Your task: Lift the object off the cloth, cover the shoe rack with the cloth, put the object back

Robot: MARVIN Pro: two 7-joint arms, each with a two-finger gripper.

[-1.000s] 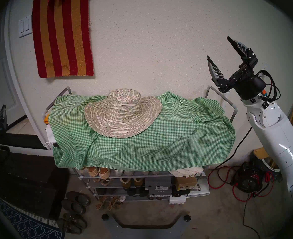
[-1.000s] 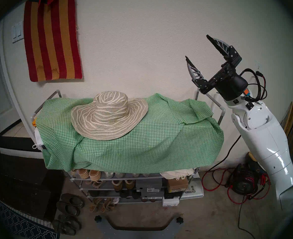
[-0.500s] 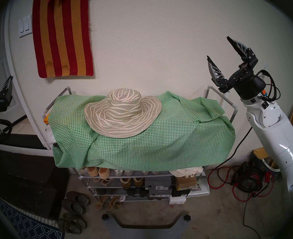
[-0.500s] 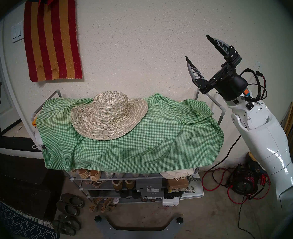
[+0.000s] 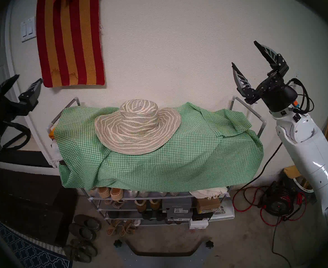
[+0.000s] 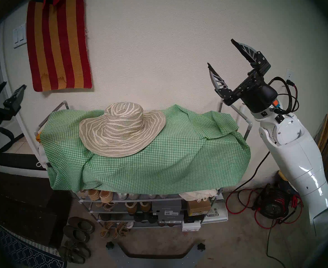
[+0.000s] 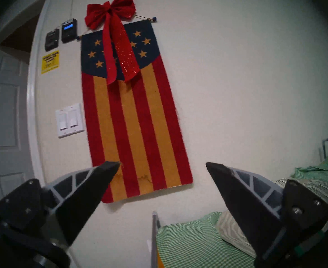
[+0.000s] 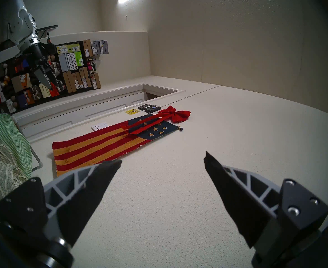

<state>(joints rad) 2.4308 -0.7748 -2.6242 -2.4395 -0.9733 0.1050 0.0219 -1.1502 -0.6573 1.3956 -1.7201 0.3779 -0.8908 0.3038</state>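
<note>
Here, one hat, one cloth.

The gingham cloth is hiding the shoe rack's top shelf; the hat is disappearing behind a claw finger.

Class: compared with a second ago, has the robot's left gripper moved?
Yes. The left gripper has risen and swung right, toward the striped wall hanging; earlier it sat low at the frame's left edge.
</note>
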